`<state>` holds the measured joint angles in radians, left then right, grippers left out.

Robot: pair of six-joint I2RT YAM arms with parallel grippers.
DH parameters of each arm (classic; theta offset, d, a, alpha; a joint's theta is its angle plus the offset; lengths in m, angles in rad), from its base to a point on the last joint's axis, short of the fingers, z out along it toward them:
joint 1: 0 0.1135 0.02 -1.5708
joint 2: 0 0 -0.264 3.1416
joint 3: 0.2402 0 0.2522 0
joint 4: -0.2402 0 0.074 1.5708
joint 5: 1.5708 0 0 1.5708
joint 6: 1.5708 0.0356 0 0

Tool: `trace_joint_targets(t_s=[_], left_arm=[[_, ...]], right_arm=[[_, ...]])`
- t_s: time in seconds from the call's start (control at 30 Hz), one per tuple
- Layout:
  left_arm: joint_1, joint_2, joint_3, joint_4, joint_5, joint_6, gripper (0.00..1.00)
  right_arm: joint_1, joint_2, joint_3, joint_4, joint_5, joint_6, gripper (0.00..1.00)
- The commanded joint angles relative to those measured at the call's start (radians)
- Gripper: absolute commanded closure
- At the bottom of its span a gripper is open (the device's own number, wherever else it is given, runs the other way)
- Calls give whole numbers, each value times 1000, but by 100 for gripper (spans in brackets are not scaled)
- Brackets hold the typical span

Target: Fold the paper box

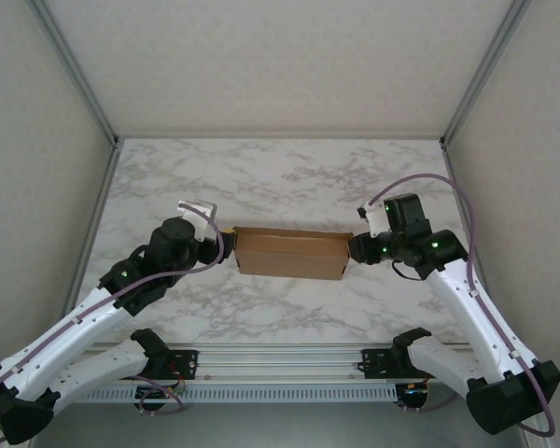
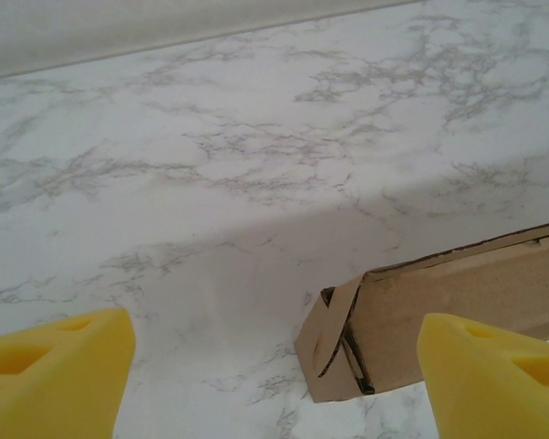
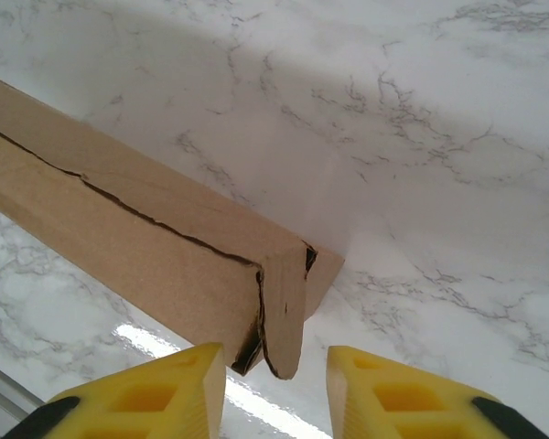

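Paper box lies on the table, long axis spanning tool to tool. Right gripper, the nearer, stands narrowly parted astride its end flap, no clamp evident. Left gripper gapes wide, empty, box end ahead-right.

place: robot lab cell | cues: marble tabletop, framed white walls

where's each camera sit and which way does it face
Top external: above, behind the arms, facing down on table and paper box; both arms, left pincer, right pincer show.
Left wrist: on left arm, facing low across the table to the box's left end; yellow fingers at bottom.
Right wrist: on right arm, facing down at the box's right end; yellow fingers at bottom.
All share the paper box.
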<state>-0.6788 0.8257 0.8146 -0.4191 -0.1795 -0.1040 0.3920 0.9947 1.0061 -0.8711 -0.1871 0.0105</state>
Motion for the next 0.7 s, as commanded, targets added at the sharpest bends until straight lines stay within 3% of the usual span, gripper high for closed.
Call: trace_joint_targets(t_s=[0.0, 0.47, 0.67], left_arm=[[9, -3, -19, 42, 25, 15, 20], [9, 1, -10, 44, 8, 14, 20], [21, -8, -24, 54, 33, 51, 32]], right_arm=[[13, 10, 11, 12, -36, -20, 72], [14, 27, 11, 11, -44, -35, 84], [13, 24, 10, 8, -43, -38, 86]])
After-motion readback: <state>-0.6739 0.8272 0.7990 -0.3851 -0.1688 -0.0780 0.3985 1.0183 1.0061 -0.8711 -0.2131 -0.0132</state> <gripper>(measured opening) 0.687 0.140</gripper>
